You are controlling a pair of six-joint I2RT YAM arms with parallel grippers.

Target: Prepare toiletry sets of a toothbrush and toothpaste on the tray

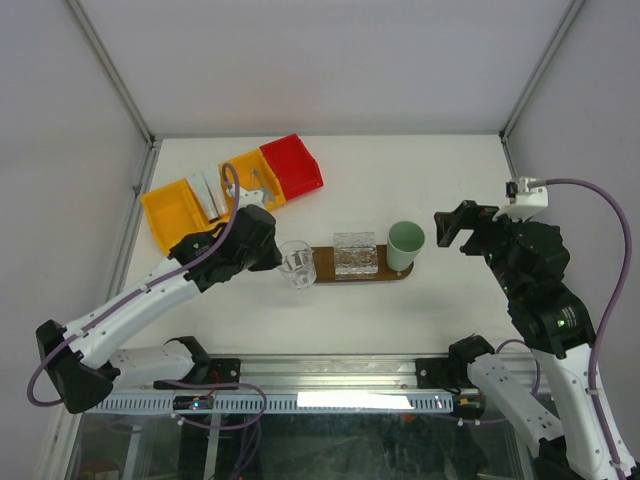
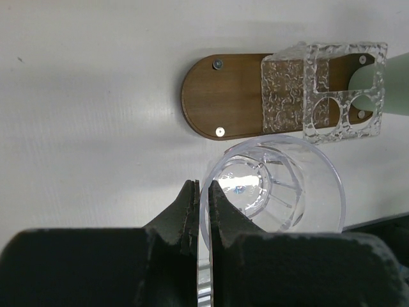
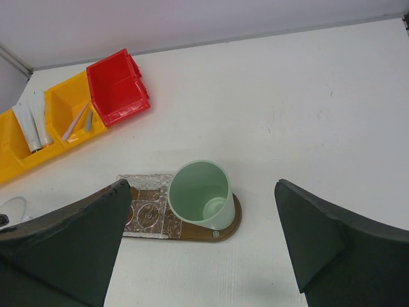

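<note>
The dark brown oval tray (image 1: pixel 326 264) lies mid-table, with a textured clear holder (image 1: pixel 355 253) and a mint-green cup (image 1: pixel 405 245) standing on it. My left gripper (image 1: pixel 283 262) is shut on the rim of a clear glass (image 1: pixel 296 264) at the tray's left end; in the left wrist view the jaws (image 2: pixel 203 192) pinch the glass wall (image 2: pixel 275 185). White tubes (image 3: pixel 32 125) and thin sticks (image 3: pixel 77 121) lie in the yellow bins. My right gripper (image 1: pixel 455 228) is open and empty, right of the cup (image 3: pixel 201 192).
Yellow bins (image 1: pixel 175 210) and a red bin (image 1: pixel 292 165) stand at the back left. The frame's posts rise at the table's far corners. Bare white table lies in front of the tray and to its right.
</note>
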